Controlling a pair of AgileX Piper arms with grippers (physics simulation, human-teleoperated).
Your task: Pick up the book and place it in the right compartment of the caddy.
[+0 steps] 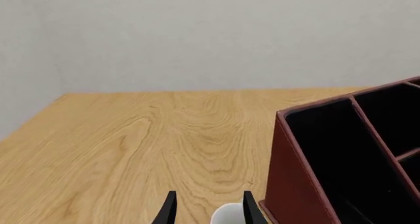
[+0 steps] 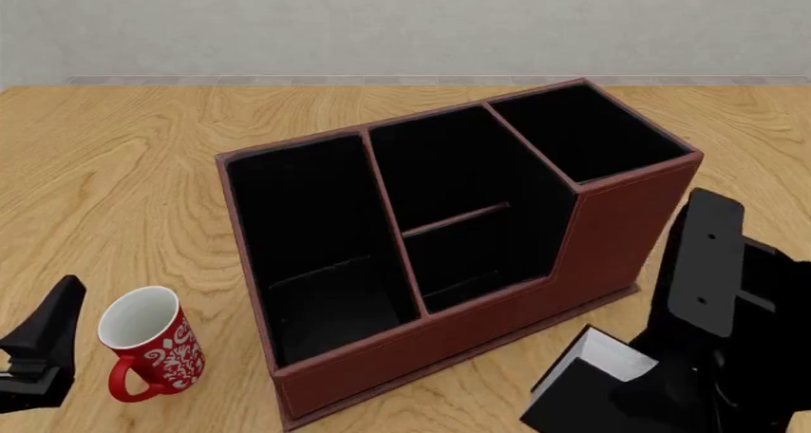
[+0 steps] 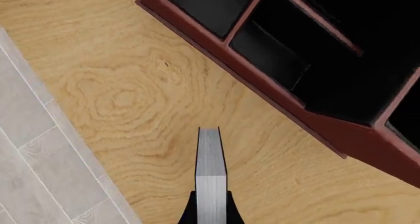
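Right gripper (image 3: 210, 215): fingers pressed onto the two black covers of the book, one on each side, seen in the right wrist view; in the front view the arm's dark body hides the fingers.
Book (image 3: 211, 172): held on edge between those fingers, its white page edges facing the wrist camera and its length running out past the fingertips. In the front view it shows as a black block with a pale page face (image 2: 595, 368) just in front of the right arm, raised off the wood as far as can be told.
Caddy (image 2: 595, 253): ahead and to the left of the right gripper, apart from the book; its reddish-brown front wall runs slantwise across the right wrist view (image 3: 288, 103).
Right compartment (image 2: 590, 134): the far, full-height section, beyond the right gripper and holding nothing but its black lining.
Left gripper (image 1: 208, 211): fingers spread, nothing between them touching either pad; low at the near left of the table.
Mug (image 2: 150, 343): red with white pattern, white inside, upright, just to the right of the left gripper; its white rim (image 1: 227, 215) shows between the fingertips in the left wrist view.
Table (image 2: 114, 167): light wood grain under everything; pale floor tiles (image 3: 39, 165) beyond its edge.
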